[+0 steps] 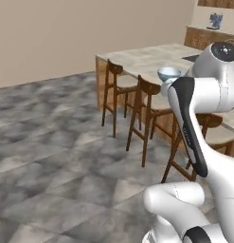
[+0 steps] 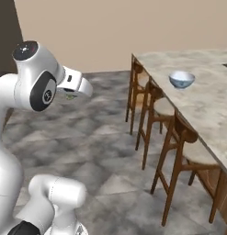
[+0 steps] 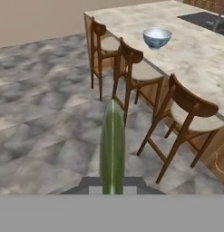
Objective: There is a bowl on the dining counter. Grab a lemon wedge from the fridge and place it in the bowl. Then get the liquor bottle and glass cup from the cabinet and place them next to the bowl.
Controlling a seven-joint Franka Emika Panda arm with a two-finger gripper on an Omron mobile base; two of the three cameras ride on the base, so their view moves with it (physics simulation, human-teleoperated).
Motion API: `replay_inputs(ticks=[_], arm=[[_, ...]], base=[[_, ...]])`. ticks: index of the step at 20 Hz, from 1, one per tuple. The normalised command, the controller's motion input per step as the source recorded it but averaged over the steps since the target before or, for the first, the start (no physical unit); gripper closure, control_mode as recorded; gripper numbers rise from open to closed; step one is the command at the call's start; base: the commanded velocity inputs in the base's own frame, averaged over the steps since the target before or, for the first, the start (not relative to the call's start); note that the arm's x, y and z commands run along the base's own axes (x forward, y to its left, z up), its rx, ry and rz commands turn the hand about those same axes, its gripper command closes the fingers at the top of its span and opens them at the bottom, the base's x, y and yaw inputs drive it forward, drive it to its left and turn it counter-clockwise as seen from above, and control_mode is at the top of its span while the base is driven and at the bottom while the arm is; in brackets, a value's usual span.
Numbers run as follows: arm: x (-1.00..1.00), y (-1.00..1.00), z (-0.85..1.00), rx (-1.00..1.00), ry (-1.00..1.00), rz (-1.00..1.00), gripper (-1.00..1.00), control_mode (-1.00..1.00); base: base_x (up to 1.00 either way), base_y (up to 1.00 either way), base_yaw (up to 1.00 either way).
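Item, left: robot claw [image 3: 112, 188], closed narrow on a slim green lemon wedge [image 3: 112, 145], carried above the grey stone floor. Centre: three brown wooden stools [image 3: 127, 72]. Right: long beige marbled stone bench [image 3: 199, 54] bearing the round pale blue-white bowl [image 3: 157, 37]. Step judged: carrying the wedge; next, reach over the bowl and release.

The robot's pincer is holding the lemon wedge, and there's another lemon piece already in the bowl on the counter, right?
Not quite. The bowl on the dining counter is empty, as the hand view shows. The pincer does hold the lemon wedge.
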Motion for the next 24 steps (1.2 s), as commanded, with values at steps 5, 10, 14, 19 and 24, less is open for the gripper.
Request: replay_inputs(ticks=[5,10,14,19,24], arm=[[0.0,0.0,0.0,0.0,0.0,0.0,1.0,1.0],[0.0,0.0,0.0,0.0,0.0,0.0,1.0,1.0],[0.0,0.0,0.0,0.0,0.0,0.0,1.0,1.0],[0.0,0.0,0.0,0.0,0.0,0.0,1.0,1.0],[0.0,0.0,0.0,0.0,0.0,0.0,1.0,1.0]], base=[[0.99,0.75,-0.5],[0.87,0.86,-0.49],[0.7,0.94,-0.47],[0.63,1.0,-0.46],[0.69,0.92,-0.47]])
